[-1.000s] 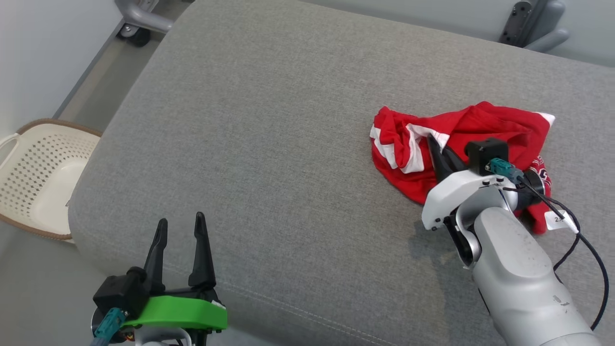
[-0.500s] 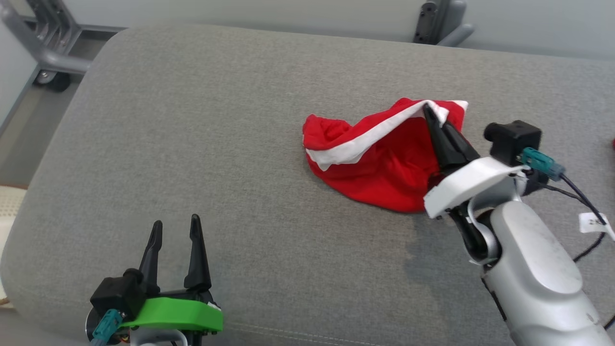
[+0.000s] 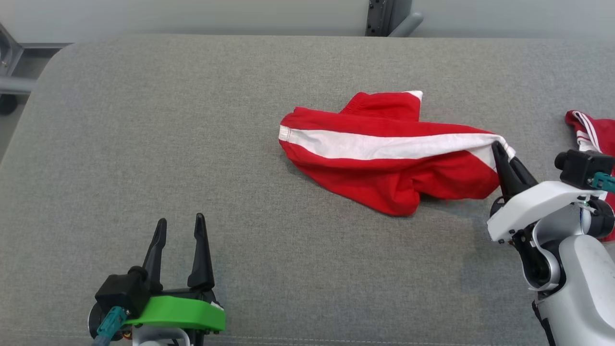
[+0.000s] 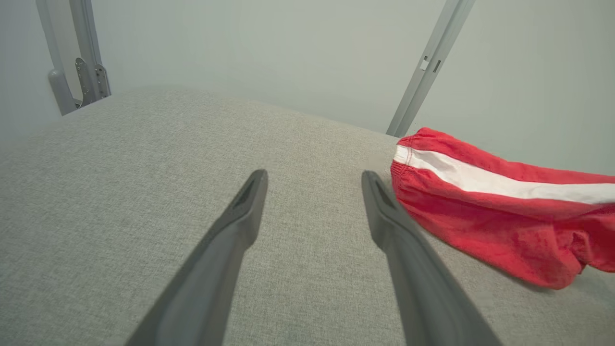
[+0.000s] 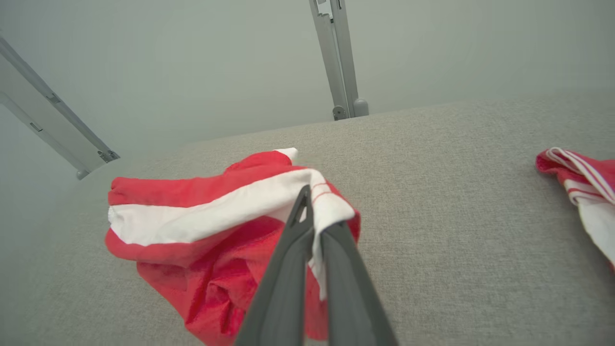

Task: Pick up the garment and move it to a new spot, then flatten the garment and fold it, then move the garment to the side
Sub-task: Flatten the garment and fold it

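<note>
Red shorts [image 3: 384, 158] with a broad white side stripe lie near the middle of a grey woven cushion [image 3: 168, 120], stretched out sideways. Their gathered waistband end points toward the robot's left. The other end is drawn up toward the right gripper [image 3: 499, 150].

That gripper's two dark fingers are pressed together, pinching the white-striped corner of the shorts at their tips. In the right wrist view the fabric [image 5: 202, 216] drapes from the closed fingertips [image 5: 307, 197] down onto the cushion, and the red cloth bunches in loose folds beneath the stripe.

The left gripper [image 3: 181, 225] hovers over the near left part of the cushion, well apart from the shorts. Its fingers are spread wide with nothing between them. From the left wrist view, the waistband end of the shorts [image 4: 480, 211] lies just beyond the tip of one finger of the spread pair [image 4: 312, 180].

A second red-and-white striped garment [image 3: 588, 127] lies crumpled at the right edge of the cushion, apart from the shorts. A grey metal post [image 3: 384, 17] stands behind the cushion's far edge against a pale wall.
</note>
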Controlling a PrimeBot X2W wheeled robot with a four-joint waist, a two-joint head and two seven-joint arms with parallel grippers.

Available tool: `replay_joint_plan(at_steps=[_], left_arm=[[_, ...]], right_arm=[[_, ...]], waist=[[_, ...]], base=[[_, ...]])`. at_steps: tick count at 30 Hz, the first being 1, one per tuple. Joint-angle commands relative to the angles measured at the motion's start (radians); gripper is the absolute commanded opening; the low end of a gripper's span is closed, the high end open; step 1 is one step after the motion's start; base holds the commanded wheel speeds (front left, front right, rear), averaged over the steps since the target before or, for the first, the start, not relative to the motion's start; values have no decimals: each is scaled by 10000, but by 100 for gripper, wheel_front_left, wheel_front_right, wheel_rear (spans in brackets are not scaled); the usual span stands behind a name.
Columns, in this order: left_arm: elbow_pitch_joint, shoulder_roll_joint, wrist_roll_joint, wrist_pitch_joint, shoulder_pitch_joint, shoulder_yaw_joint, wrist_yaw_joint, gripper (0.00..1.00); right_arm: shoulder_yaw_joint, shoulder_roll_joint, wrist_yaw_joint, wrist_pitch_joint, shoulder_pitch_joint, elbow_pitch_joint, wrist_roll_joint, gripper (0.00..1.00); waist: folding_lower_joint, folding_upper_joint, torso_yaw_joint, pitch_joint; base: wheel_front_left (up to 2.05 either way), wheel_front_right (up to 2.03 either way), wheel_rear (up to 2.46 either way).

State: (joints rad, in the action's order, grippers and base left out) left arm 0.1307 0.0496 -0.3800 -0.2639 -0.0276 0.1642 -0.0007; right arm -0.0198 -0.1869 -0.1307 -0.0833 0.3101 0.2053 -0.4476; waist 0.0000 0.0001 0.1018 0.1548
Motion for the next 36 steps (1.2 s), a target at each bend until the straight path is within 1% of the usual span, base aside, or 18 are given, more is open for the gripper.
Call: replay_joint_plan(at_steps=[1, 11, 16, 17, 18, 20, 21, 25, 28, 34, 36], left_arm=[[26, 20, 72, -2, -178, 19, -55, 100], [198, 20, 172, -2, -235, 82, -101, 100], [203, 20, 247, -2, -249, 43, -108, 100], [207, 20, 257, -2, -245, 26, -112, 100], [219, 20, 268, -2, -251, 25, -118, 100], [234, 20, 291, -2, -271, 17, -140, 100], [244, 20, 294, -2, -282, 20, -150, 100], [247, 20, 311, -2, -294, -2, -133, 100], [239, 20, 336, -2, -285, -13, -154, 100], [236, 20, 341, -2, -187, -47, -154, 100], [241, 20, 346, -2, -133, -68, -149, 100]], right_arm=[[36, -79, 1, -54, -205, 246, -96, 0], [-365, -372, 1, 646, -392, 1970, -486, 0], [-552, -488, 1, 1178, -285, 2585, -724, 0], [-595, -480, 1, 1295, -237, 2653, -764, 2], [-639, -487, 1, 1407, -216, 2734, -813, 18], [-746, -502, 1, 1669, -177, 2810, -868, 67], [-833, -510, 1, 1807, -185, 2819, -881, 100], [-990, -598, 1, 2197, -288, 2895, -751, 100], [-1018, -627, 1, 2646, -452, 2951, -447, 100], [-655, -443, 1, 3223, -831, 2579, 401, 100], [-462, -249, 1, 3327, -994, 2284, 767, 100]], waist=[[0, -1, 14, 137], [0, -1, -47, 207], [0, -1, -207, 222], [0, -1, -258, 232], [0, -1, -293, 234], [0, -1, -375, 232], [0, -1, -411, 227], [0, -1, -529, 190], [0, -1, -623, 112], [0, -1, -841, -148], [0, -1, -921, -243]], base=[[0, 0, 0], [0, 0, 0], [0, 0, 0], [0, 0, 0], [0, 0, 0], [0, 0, 0], [0, 0, 0], [0, 0, 0], [0, 0, 0], [0, 0, 0], [0, 0, 0]])
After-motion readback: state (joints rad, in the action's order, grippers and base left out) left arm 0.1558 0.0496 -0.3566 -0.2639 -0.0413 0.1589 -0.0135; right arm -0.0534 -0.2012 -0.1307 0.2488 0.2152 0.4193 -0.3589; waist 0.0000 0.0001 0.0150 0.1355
